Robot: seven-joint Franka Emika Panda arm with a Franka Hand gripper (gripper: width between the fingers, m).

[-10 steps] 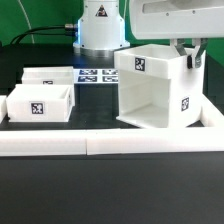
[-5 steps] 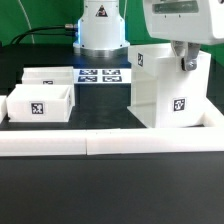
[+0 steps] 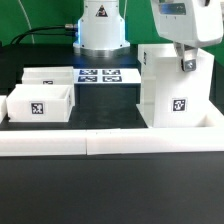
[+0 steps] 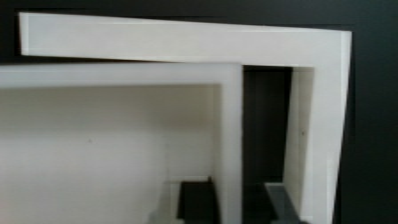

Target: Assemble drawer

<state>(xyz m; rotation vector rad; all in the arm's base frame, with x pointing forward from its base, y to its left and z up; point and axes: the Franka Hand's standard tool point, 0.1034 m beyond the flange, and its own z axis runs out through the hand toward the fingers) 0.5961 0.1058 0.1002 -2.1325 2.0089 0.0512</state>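
Note:
The tall white drawer housing [image 3: 176,88] stands at the exterior view's right, against the low border wall, with a tag on its front and side. My gripper [image 3: 185,62] comes down from above and is shut on the housing's top wall. In the wrist view the housing wall [image 4: 231,120] runs between my two fingertips [image 4: 203,200], and my gripper [image 4: 244,205] clamps it. Two small white trays, one in front [image 3: 40,102] and one behind it [image 3: 50,76], sit at the exterior view's left, apart from the housing.
The long low white border wall [image 3: 100,144] runs across the front. The marker board [image 3: 105,75] lies flat at the back, in front of the arm's base [image 3: 100,25]. Dark table surface lies between the trays and the housing.
The housing has turned in my grip and shifted toward the exterior view's right; its open side now shows only as a narrow strip and it looks narrower. My gripper turned with it.

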